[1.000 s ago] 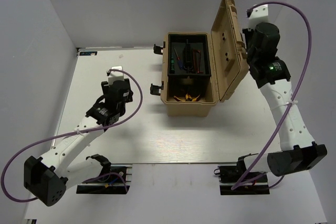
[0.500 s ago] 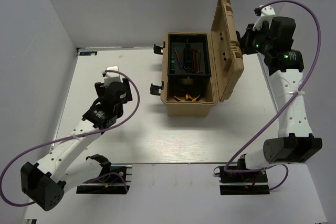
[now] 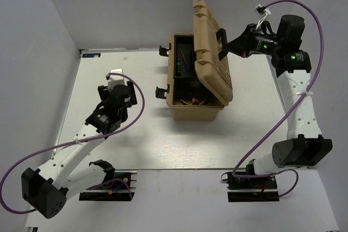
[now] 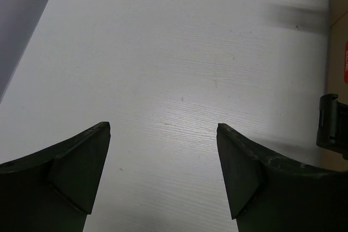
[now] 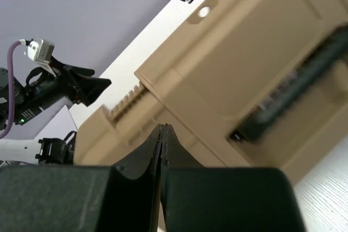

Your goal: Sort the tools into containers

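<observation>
A tan toolbox stands at the middle back of the table, its lid tilted partway down over the opening. Inside, yellow-handled pliers lie in the near compartment, and small tools show in the black tray at the far end. My right gripper is shut and empty, its tip against the outside of the lid. In its wrist view the right gripper has both fingers pressed together. My left gripper is open over bare table, left of the box, holding nothing.
Black latches stick out from the box's left side, and one latch shows at the right edge of the left wrist view. The left arm appears beyond the lid in the right wrist view. White walls enclose the table.
The lid has swung from upright to leaning over the box as my right gripper moved left against it. My left gripper has opened wider and barely shifted.
</observation>
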Motion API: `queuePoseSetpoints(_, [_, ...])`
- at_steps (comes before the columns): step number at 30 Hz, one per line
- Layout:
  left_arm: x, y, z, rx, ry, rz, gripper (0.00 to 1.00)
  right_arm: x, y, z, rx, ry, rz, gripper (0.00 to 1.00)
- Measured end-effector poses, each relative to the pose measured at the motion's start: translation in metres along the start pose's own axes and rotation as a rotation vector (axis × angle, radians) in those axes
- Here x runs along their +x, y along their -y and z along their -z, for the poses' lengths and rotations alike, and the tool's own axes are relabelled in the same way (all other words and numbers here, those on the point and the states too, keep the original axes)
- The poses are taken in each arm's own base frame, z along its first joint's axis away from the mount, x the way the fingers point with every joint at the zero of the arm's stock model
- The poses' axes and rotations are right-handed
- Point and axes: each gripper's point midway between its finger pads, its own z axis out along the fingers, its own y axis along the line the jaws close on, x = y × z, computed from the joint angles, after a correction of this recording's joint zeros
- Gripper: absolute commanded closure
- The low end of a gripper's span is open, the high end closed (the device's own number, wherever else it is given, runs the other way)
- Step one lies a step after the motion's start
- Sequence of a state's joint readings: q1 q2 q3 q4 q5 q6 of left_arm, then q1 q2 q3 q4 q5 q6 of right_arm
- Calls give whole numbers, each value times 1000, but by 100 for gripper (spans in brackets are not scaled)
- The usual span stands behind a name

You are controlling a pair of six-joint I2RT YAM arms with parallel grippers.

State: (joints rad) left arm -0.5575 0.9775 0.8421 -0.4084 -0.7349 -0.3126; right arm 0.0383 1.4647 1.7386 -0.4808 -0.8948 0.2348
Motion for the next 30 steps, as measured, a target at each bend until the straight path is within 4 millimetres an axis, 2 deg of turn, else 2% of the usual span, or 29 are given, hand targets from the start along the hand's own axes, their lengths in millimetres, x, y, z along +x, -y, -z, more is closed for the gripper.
queuePoseSetpoints(6, [0,0,0,-2,0,2,11,4,5,7,80,23,14,100])
queuePoseSetpoints(9, [0,0,0,2,-1,1,4,-1,16,15,184,55,51,100])
queuePoseSetpoints(12, [2,4,0,25,-8,-9,1,6,29,23,284,64,78,86])
queuePoseSetpoints(13, [2,6,1,37,-11,-13,1,11,34,25,311,56,80,74])
queuePoseSetpoints(14, [3,8,1,53,-14,-19,1,20,41,27,338,41,73,68])
queuePoseSetpoints(15, [4,10,1,69,-16,-24,1,40,57,28,391,-10,57,58])
queuePoseSetpoints(16, [4,14,2,91,-15,-28,1,42,58,28,395,-15,56,58])
queuePoseSetpoints(18, [4,17,4,121,-14,-34,1,59,73,28,451,-67,53,51])
queuePoseSetpoints(22, [1,22,9,167,-5,-39,1,109,116,39,641,-227,55,39])
queuePoseSetpoints(23, [1,23,10,177,-3,-40,1,121,127,44,694,-263,59,18])
queuePoseSetpoints(26, [-1,26,11,197,0,-43,1,161,158,67,855,-380,57,15])
queuePoseSetpoints(27, [0,27,11,205,-2,-45,1,172,164,73,892,-409,52,9])
queuePoseSetpoints(30, [0,31,12,226,-5,-48,1,198,176,88,971,-474,36,9])
